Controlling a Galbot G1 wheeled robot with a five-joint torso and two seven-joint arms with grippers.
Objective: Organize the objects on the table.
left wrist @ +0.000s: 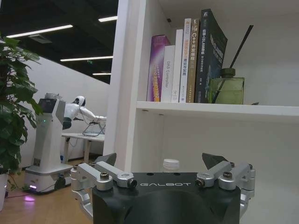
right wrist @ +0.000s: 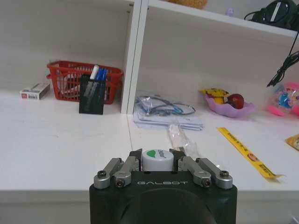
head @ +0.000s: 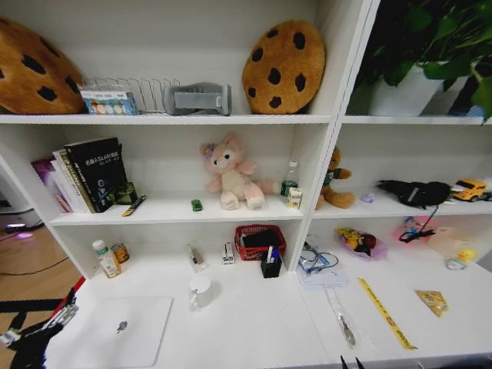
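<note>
Right tool (right wrist: pixel 156 154): low over the front edge of the surface (right wrist: pixel 60 144), jaws closed on a white round cap with a green mark (right wrist: pixel 156 160); a finger sits tight against each side of it. You cannot tell what lies under the cap.

Left tool (left wrist: pixel 162 161): jaws apart, nothing between them. It hangs off the left end of the surface, facing the shelving side where the books (left wrist: pixel 187 60) stand.

Surface: long, white, joined to the tall white shelving (head: pixel 177 119).

Items, large to small:
1. Silver laptop (head: pixel 115 330), lid shut, dark logo up, flat at the front left of the surface, near the left tool.
2. Pink plush toy (head: pixel 231 175), sitting on the middle shelf.
3. Red basket (right wrist: pixel 84 81), at the back of the surface against the shelving upright.
4. White mug (head: pixel 201 291), upright just right of the laptop, not touching it.
5. Black mesh pen cup (right wrist: pixel 91 95), just in front of the basket.
6. Marker pens (right wrist: pixel 98 73), upright in the pen cup, caps up; you can read blue caps and 1 pale tip.
7. Green toy car (head: pixel 197 204), on the middle shelf, just left of the plush toy.
</note>
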